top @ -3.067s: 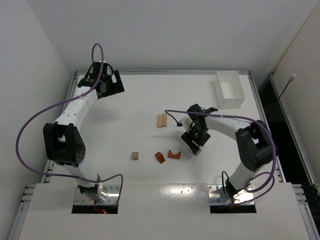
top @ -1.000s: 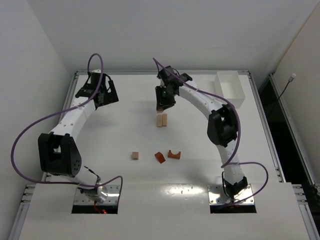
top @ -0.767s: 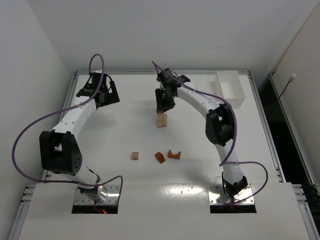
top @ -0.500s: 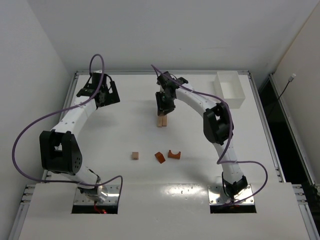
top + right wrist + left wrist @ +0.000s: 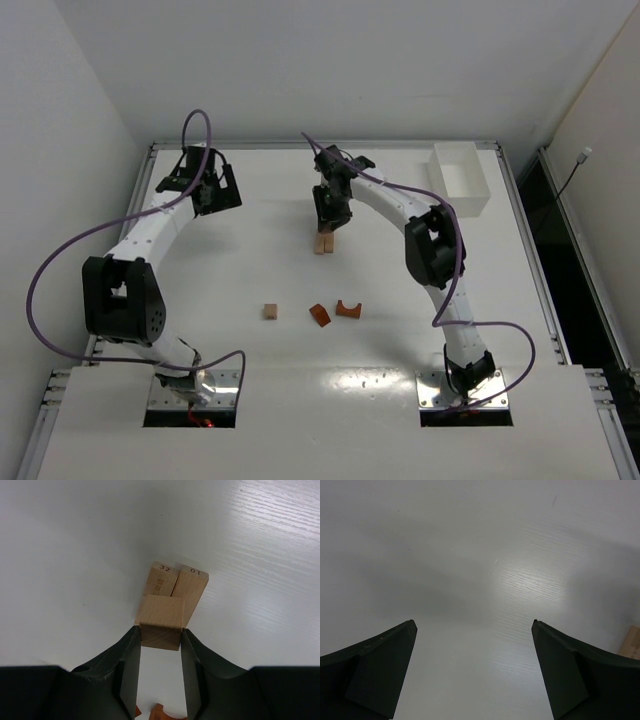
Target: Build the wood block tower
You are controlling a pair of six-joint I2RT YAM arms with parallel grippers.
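Note:
Two pale tan bars (image 5: 175, 587) (image 5: 323, 241) lie side by side on the white table. My right gripper (image 5: 160, 632) (image 5: 328, 222) is shut on a tan cube (image 5: 160, 621), held just above the bars. A second tan cube (image 5: 270, 311), an orange wedge (image 5: 319, 315) and an orange arch (image 5: 348, 308) lie apart nearer the arm bases. The arch's top (image 5: 161, 712) peeks between my right fingers. My left gripper (image 5: 472, 645) (image 5: 215, 190) is open over bare table at the far left, with nothing between its fingers.
A white rectangular tray (image 5: 459, 180) stands at the back right corner. A tan bar's end (image 5: 632, 641) shows at the right edge of the left wrist view. The table's raised rim (image 5: 320, 146) runs along the back.
My right gripper has come up and toward the bars with the tan cube in it. The left arm has shifted only slightly.

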